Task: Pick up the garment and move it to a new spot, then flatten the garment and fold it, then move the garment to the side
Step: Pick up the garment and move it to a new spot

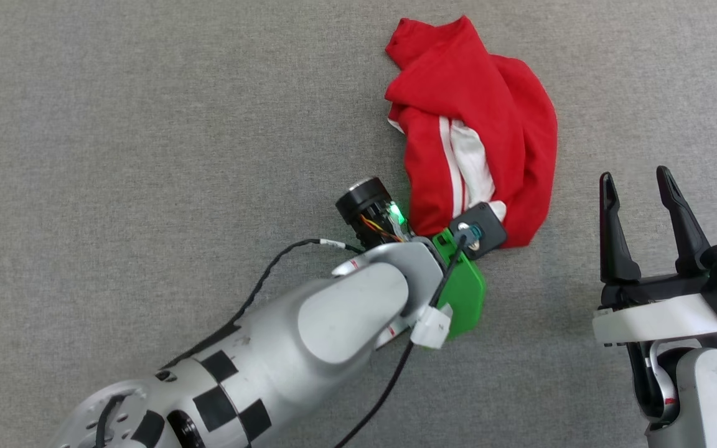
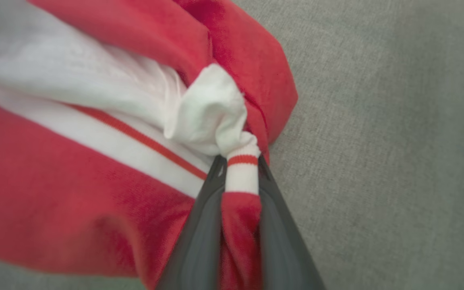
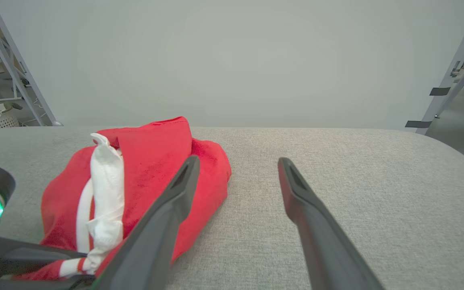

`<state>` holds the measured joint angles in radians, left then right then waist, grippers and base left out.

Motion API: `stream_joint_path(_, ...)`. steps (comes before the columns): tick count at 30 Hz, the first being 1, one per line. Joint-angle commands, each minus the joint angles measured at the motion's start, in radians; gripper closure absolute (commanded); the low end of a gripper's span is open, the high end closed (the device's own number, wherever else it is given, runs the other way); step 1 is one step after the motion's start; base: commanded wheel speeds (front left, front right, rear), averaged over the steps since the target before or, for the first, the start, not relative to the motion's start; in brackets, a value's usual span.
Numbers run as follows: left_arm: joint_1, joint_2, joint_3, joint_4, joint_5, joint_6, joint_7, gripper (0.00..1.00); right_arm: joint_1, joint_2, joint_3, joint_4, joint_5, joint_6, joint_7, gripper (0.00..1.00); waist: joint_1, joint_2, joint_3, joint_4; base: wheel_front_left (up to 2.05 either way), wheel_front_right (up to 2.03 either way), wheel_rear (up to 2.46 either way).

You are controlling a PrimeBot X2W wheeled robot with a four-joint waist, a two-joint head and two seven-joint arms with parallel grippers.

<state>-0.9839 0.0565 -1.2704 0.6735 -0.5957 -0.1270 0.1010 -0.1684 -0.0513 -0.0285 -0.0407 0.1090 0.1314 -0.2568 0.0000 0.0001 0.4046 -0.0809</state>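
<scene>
Garment (image 1: 477, 124), a crumpled red heap with a white, red-striped panel, lies at 1 o'clock in the head view on a grey cloth surface (image 1: 147, 124), with the right gripper (image 1: 642, 211) spread wide and empty at 4 o'clock. In the left wrist view, the left gripper (image 2: 241, 165) is nearly closed, pinching the garment's white, red-banded cuff. In the right wrist view the garment sits at 9 o'clock, with a pale wall (image 3: 232, 60) behind and metal frames (image 3: 10, 68) at 10 and 2 o'clock.

Left hand (image 2: 241, 163) pinches garment (image 2: 54, 201) by striped cuff.
</scene>
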Motion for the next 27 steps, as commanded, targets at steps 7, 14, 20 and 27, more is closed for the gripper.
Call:
stream_joint_path(7, 0.049, -0.006, -0.009, -0.044, 0.005, -0.003, -0.060, 0.00, 0.002, 0.001, -0.010, 0.018, 0.003, -0.001, -0.005, 0.00, 0.0000, -0.0001, -0.039, 0.016, 0.00, 0.00, 0.00)
stream_joint_path(14, 0.049, -0.006, 0.036, -0.094, -0.038, 0.057, -0.257, 0.00, 0.050, 0.001, -0.010, 0.037, -0.008, -0.001, -0.005, 0.00, 0.0000, -0.0001, -0.140, 0.058, 0.00, 0.00, 0.00)
stream_joint_path(20, 0.089, 0.019, 0.134, -0.118, -0.041, 0.167, -0.353, 0.00, 0.093, 0.001, -0.006, 0.043, -0.021, -0.001, -0.005, 0.00, 0.0000, -0.0001, -0.217, 0.093, 0.00, 0.00, 0.00)
stream_joint_path(27, 0.224, 0.149, 0.363, -0.257, 0.023, 0.296, -0.362, 0.00, 0.132, 0.001, -0.007, 0.040, -0.029, -0.001, -0.005, 0.00, 0.0000, -0.0001, -0.272, 0.119, 0.00, 0.00, 0.00)
